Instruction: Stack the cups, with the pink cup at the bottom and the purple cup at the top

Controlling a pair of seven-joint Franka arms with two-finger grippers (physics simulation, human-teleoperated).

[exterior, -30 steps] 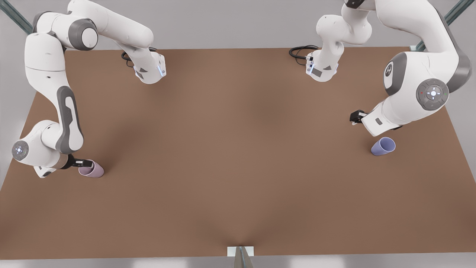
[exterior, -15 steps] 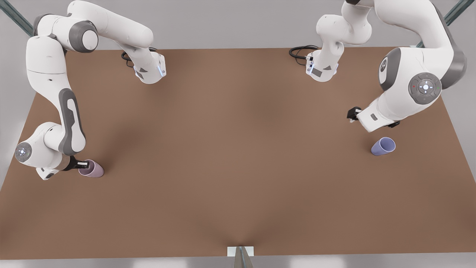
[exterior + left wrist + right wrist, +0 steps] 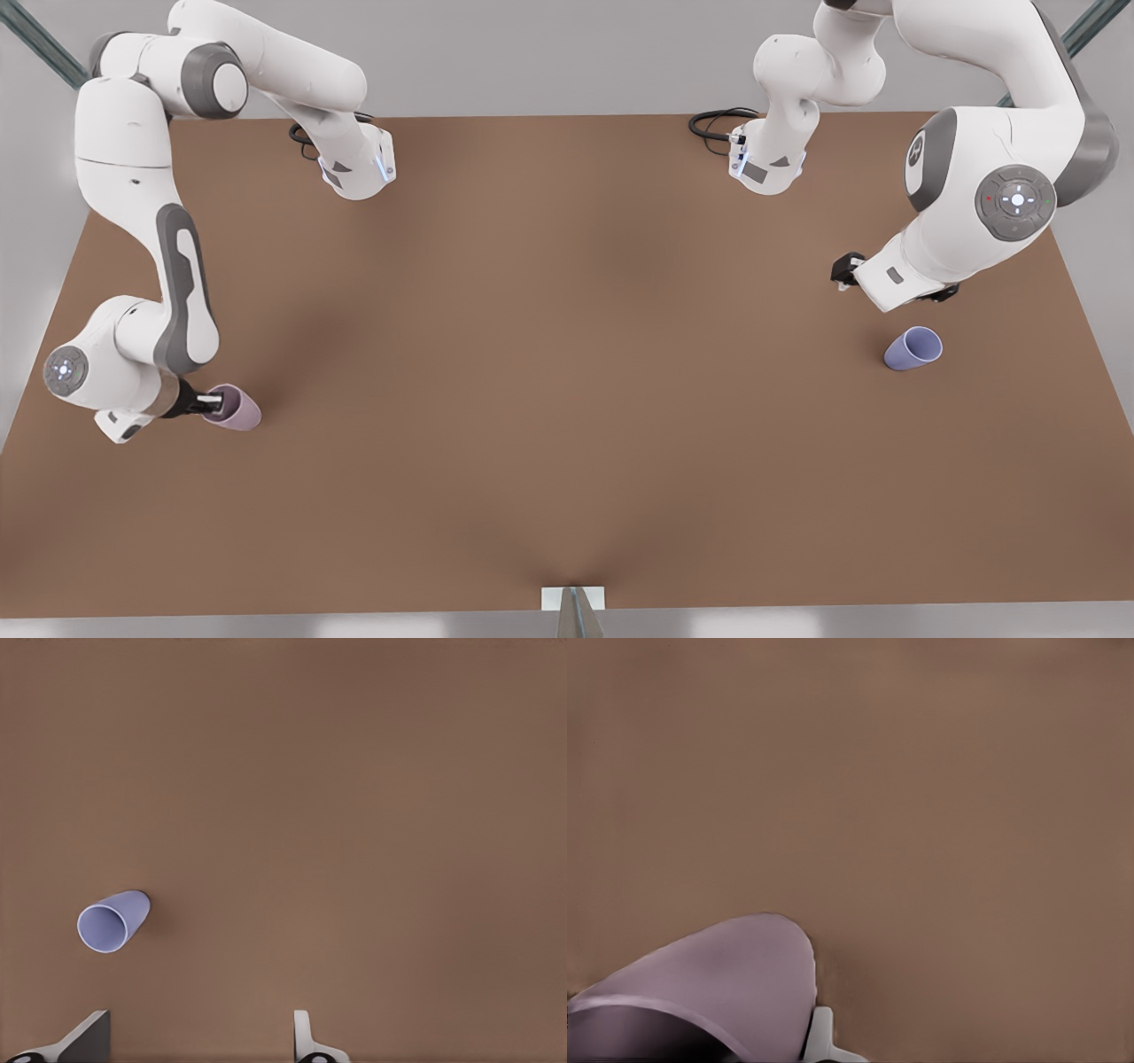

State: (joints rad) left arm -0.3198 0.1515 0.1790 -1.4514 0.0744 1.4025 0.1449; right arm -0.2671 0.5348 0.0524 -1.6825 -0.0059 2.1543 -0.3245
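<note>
The pink cup (image 3: 236, 410) is near the front view's left edge of the table. My right gripper (image 3: 211, 404) is shut on its rim, one fingertip (image 3: 820, 1038) showing outside the cup wall (image 3: 718, 979). The purple cup (image 3: 912, 348) sits alone on the table at the front view's right, its open mouth showing. My left gripper (image 3: 846, 268) hovers above and behind it, apart from it. In the left wrist view the purple cup (image 3: 111, 921) lies off to one side of the open left gripper (image 3: 199, 1045), with nothing between the fingers.
The brown table (image 3: 567, 372) stretches between the two cups. Both arm bases (image 3: 354, 168) (image 3: 766, 164) stand at the far edge with black cables. A small white bracket (image 3: 573, 598) sits at the near edge.
The right gripper and the pink cup have shifted a little toward the front view's right. The left arm's wrist has turned and moved slightly; the purple cup has not moved.
</note>
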